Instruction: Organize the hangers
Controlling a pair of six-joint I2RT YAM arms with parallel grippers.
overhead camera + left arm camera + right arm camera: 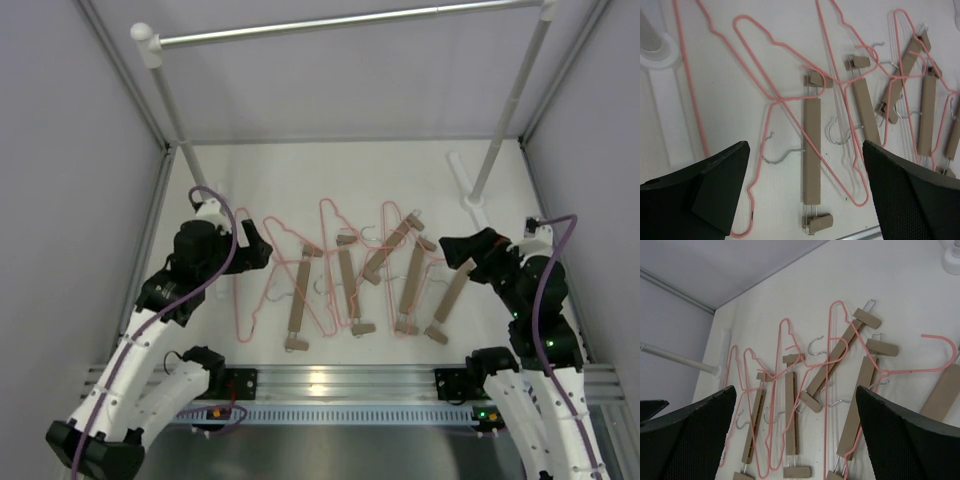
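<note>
Several pink wire hangers (268,270) and several tan wooden bar hangers (346,282) with clip ends and silver hooks lie tangled on the white table (300,170) between my arms. My left gripper (262,250) is open and empty above the leftmost pink hangers. In the left wrist view its fingers (720,190) flank a wooden bar hanger (811,150) and a pink wire (765,85). My right gripper (450,248) is open and empty above the rightmost wooden hanger (452,295). In the right wrist view wooden bars (791,412) and pink wires (827,370) lie below it.
A silver rail (350,20) on white posts (170,100) spans the back, its right post (505,110) on a white foot (468,180). Grey walls enclose the sides. A metal frame (330,385) runs along the near edge.
</note>
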